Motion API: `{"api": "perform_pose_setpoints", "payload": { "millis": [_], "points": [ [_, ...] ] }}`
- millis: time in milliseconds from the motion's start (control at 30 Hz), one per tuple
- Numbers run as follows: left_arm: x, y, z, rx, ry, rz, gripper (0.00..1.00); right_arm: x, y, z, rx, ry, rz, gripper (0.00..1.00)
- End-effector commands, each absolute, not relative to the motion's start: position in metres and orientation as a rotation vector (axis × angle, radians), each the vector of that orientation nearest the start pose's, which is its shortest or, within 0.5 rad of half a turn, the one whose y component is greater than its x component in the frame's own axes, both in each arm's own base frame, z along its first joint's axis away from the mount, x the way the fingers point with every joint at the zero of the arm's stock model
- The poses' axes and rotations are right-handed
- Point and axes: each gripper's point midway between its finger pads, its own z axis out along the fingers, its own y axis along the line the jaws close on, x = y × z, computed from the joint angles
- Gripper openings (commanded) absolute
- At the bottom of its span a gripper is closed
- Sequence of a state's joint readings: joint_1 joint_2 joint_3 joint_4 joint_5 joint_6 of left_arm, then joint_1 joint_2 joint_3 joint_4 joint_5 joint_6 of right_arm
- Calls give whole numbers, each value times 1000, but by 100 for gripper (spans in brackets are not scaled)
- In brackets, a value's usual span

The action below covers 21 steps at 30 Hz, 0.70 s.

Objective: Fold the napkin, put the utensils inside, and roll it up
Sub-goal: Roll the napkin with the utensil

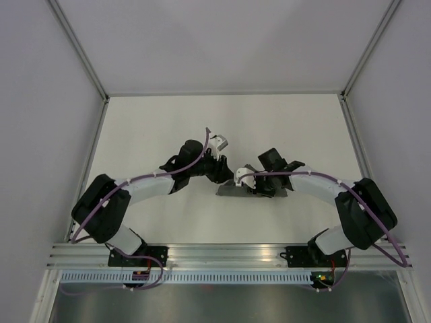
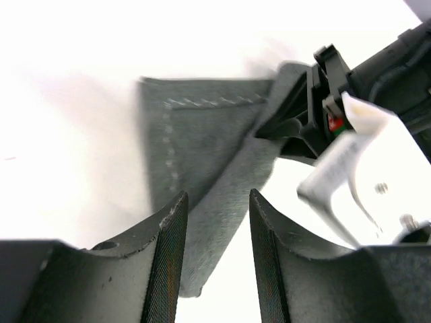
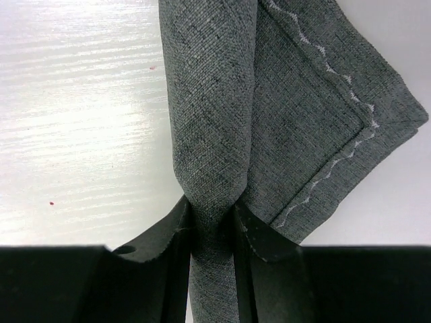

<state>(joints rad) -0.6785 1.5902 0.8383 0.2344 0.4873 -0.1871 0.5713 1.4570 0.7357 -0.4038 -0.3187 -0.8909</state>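
The dark grey napkin (image 1: 231, 191) lies partly rolled at the table's middle, between the two grippers. In the right wrist view its rolled part (image 3: 212, 101) runs up from the jaws, and a flat flap with pale stitching (image 3: 316, 121) lies to the right. My right gripper (image 3: 213, 225) is shut on the roll and also shows in the top view (image 1: 261, 188). My left gripper (image 2: 217, 225) is open, its fingers (image 2: 172, 256) either side of a loose napkin end (image 2: 202, 148) that lies beyond them, and it shows in the top view (image 1: 222, 176). No pink utensil is in view.
The white table (image 1: 148, 134) is walled by pale panels on the left, right and back. An aluminium rail (image 1: 222, 254) with both arm bases runs along the near edge. Purple cables (image 1: 195, 161) run along both arms. The right gripper's body (image 2: 350, 114) is close in the left wrist view.
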Motion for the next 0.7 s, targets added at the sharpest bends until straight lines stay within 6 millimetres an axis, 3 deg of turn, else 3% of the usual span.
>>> {"api": "perform_pose_setpoints", "payload": {
  "millis": [0, 100, 233, 267, 367, 433, 500, 533, 600, 633, 667],
  "points": [
    [301, -318, 152, 619, 1802, -913, 47, 216, 174, 13, -1900, 2012, 485, 24],
    [291, -306, 157, 602, 1717, -885, 47, 219, 174, 15, -1912, 2054, 574, 24],
    [277, -299, 145, 654, 1678, -752, 47, 218, 172, 16, -1937, 2141, 726, 24],
    [267, -308, 144, 694, 1665, -744, 47, 228, 174, 16, -1927, 2141, 764, 24],
    [251, -319, 134, 781, 1638, -665, 50, 235, 173, 16, -1930, 2187, 874, 24],
    [244, -329, 132, 865, 1598, -603, 51, 231, 169, 15, -1937, 2244, 947, 24],
    [242, -335, 117, 964, 1601, -532, 52, 239, 170, 9, -1943, 2262, 984, 24],
    [241, -344, 121, 995, 1579, -513, 53, 238, 169, 8, -1944, 2280, 1002, 24],
    [241, -348, 103, 1110, 1584, -436, 54, 243, 170, 2, -1940, 2302, 1002, 24],
    [241, -359, 108, 1138, 1559, -429, 55, 245, 171, 0, -1939, 2307, 1005, 24],
    [240, -360, 100, 1186, 1569, -400, 56, 247, 171, -2, -1937, 2314, 1006, 24]
  ]
}}
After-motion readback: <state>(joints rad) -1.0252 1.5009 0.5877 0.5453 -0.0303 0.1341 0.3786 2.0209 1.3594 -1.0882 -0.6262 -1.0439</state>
